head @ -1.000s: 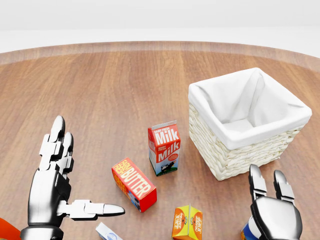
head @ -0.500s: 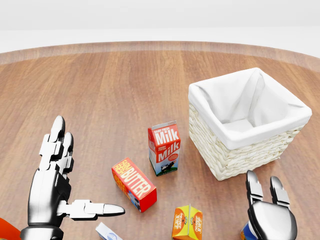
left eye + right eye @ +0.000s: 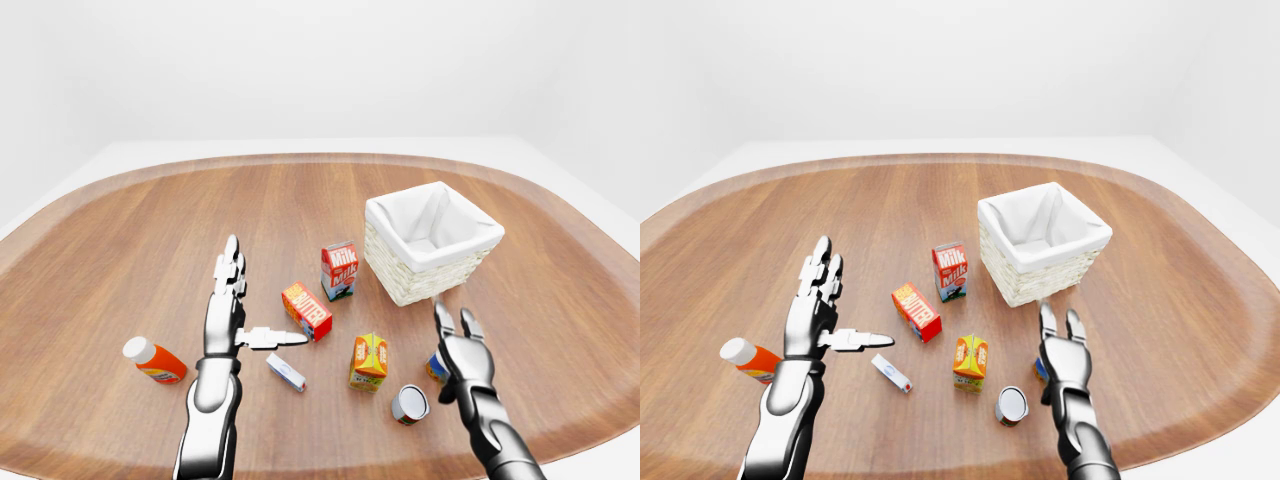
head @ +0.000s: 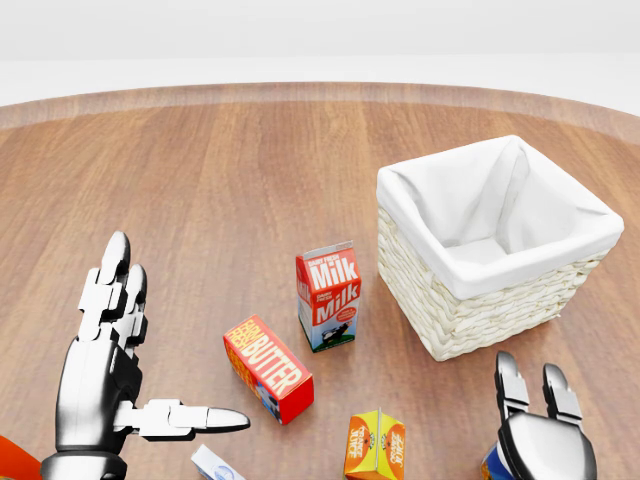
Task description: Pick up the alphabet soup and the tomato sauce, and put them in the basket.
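Note:
A can with a blue and orange label (image 3: 436,368), likely the alphabet soup, stands right of the centre, mostly hidden behind my right hand (image 3: 455,322). That hand is open, fingers pointing up, close against the can without closing on it. A second can (image 3: 410,403), likely the tomato sauce, stands upright with its grey end showing, just left of that hand. The white-lined wicker basket (image 4: 470,310) stands above them and holds nothing I can see. My left hand (image 3: 258,298) hovers open at the left, thumb pointing right toward the butter box.
On the round wooden table (image 3: 140,230) a milk carton (image 4: 328,296) stands left of the basket. Below it lie a red butter box (image 4: 267,367) and an orange juice carton (image 4: 375,446). A small white box (image 3: 286,372) and an orange bottle (image 3: 155,361) lie near my left arm.
My right hand has sunk lower in the head view, closer onto the blue and orange can. The left hand and the objects have stayed put.

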You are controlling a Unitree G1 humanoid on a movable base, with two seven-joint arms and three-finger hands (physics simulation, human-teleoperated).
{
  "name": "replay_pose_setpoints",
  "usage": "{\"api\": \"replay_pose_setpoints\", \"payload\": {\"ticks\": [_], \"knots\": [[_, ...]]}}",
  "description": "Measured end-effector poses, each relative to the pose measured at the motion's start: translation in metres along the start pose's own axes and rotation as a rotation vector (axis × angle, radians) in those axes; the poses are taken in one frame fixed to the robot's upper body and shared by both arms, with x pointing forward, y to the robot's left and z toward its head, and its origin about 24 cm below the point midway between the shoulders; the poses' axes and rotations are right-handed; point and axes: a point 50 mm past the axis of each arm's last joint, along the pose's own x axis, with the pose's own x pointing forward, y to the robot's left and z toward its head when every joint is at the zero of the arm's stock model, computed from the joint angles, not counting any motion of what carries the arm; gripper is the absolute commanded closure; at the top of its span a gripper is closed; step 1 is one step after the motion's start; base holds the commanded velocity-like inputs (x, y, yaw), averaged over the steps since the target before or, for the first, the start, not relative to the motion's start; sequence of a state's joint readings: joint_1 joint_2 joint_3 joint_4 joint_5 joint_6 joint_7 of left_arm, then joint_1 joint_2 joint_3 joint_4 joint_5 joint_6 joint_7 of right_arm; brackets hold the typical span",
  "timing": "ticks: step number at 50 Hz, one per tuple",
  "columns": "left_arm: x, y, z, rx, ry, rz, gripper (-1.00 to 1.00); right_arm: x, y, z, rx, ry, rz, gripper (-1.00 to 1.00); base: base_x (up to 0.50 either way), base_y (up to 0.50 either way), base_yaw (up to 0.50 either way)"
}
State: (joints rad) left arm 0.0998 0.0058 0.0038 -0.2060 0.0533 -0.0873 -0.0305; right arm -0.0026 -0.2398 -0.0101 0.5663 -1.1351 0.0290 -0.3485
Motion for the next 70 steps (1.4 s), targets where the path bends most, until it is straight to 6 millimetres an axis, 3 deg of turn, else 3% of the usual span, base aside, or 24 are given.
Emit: {"api": "replay_pose_setpoints", "payload": {"ticks": [7,8,9,10,11,38,70], "knots": [[0.0,0.0,0.0,0.0,0.0,0.0,-1.0,0.001,0.004,-0.001,0.002,0.003,0.007,-1.0,0.0,0.0,0.0],[0.0,0.0,0.0,0.0,0.0,0.0,-1.0,0.001,0.004,-0.001,0.003,0.004,0.009,-0.88,0.0,0.0,0.0],[0.0,0.0,0.0,0.0,0.0,0.0,-1.0,0.001,0.004,-0.002,0.003,0.004,0.01,-0.37,0.0,0.0,0.0],[0.0,0.0,0.0,0.0,0.0,0.0,-1.0,0.001,0.005,-0.002,0.003,0.004,0.012,0.72,0.0,0.0,0.0],[0.0,0.0,0.0,0.0,0.0,0.0,-1.0,0.001,0.005,-0.002,0.004,0.005,0.014,1.0,0.0,0.0,0.0],[0.0,0.0,0.0,0.0,0.0,0.0,-1.0,-0.004,0.004,0.002,0.052,-0.018,0.038,1.0,0.0,0.0,0.0],[0.0,0.0,0.0,0.0,0.0,0.0,-1.0,-0.024,-0.094,0.013,0.139,-0.082,-0.406,1.0,0.0,0.0,0.0]]}}
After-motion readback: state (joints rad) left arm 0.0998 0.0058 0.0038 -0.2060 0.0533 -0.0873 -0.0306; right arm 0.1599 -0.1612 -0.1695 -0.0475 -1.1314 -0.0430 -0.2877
